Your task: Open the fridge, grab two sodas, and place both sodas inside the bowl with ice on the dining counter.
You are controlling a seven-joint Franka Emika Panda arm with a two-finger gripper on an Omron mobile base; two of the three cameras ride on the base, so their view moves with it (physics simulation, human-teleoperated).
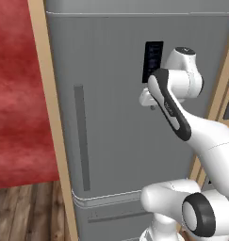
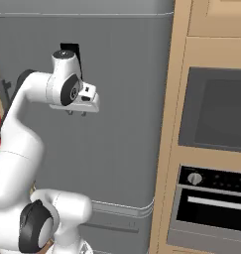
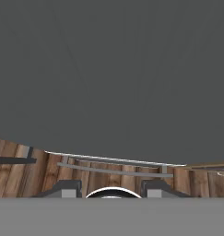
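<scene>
At centre frame, the empty gripper (image 2: 77, 113), jaws standing open, hangs before the closed fridge (image 1: 116, 141); its long handle (image 1: 81, 136) at left-centre likely needs reaching next to open the door.

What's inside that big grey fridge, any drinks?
Can't tell: the fridge door is fully closed, hiding everything inside. Visible are its grey front, the long handle, the black display panel and the bottom drawer.
</scene>
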